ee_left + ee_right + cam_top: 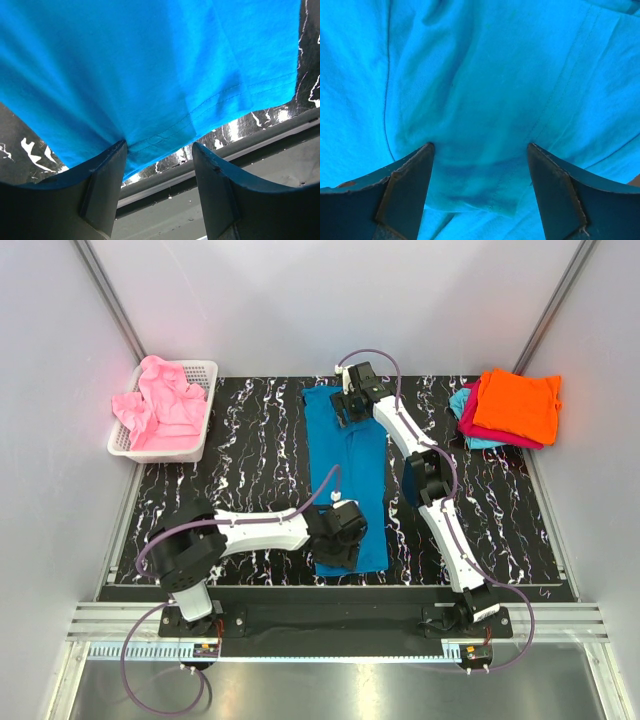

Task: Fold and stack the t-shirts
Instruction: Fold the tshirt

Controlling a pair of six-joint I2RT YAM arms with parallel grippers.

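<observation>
A teal-blue t-shirt [347,475] lies folded into a long narrow strip down the middle of the black marbled table [250,455]. My left gripper [340,540] is open over the strip's near end; in the left wrist view its fingers [107,180] straddle the hem [200,110] by the table's front edge. My right gripper [347,405] is open over the far end; in the right wrist view the cloth [480,100] fills the frame and bunches between the fingertips [415,165]. Folded orange, magenta and light cyan t-shirts [515,405] are stacked at the far right.
A white mesh basket [165,410] with crumpled pink shirts [160,400] stands at the far left. Grey enclosure walls rise on the three far sides. A metal rail [330,620] runs along the front, behind the arm bases.
</observation>
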